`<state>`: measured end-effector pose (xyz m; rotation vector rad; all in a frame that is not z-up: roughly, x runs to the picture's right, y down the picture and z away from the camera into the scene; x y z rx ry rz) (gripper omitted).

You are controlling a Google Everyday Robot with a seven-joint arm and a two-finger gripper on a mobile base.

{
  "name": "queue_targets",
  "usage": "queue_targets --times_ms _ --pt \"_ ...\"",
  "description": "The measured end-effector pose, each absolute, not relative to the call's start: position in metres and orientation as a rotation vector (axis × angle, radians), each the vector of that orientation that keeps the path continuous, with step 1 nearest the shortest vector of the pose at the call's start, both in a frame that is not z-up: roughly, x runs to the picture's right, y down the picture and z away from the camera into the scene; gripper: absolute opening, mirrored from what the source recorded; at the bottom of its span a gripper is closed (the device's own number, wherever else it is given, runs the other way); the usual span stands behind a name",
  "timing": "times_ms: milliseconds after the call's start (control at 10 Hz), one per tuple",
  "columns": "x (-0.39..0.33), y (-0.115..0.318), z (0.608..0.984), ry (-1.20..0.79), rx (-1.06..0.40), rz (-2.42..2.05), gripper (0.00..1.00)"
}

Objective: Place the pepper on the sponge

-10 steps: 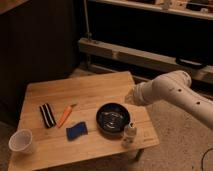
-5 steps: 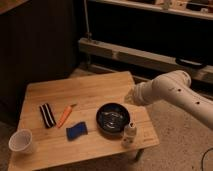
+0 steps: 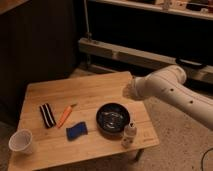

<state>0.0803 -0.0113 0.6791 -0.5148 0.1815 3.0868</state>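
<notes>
Found slender orange pepper (image 3: 65,115) just up-left of blue rectangular sponge (image 3: 76,131), not on it; gripper (image 3: 131,91) well right of sponge, grip state indeterminable; judged pickup stage, needing reach to pepper.

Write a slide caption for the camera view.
Gripper at the right edge of the table; orange pepper lies on the wood beside the blue sponge, not yet on it.
</notes>
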Motion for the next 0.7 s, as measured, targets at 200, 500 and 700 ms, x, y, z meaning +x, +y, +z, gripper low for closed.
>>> queue_targets --times_ms 200,500,700 --pt "0.032 -0.038 0.686 0.144 -0.488 2.923 0.13" --pt "0.022 -0.045 0.688 0.137 -0.479 2.878 0.03" --pt "0.022 -0.045 0.688 0.137 -0.479 2.878 0.22"
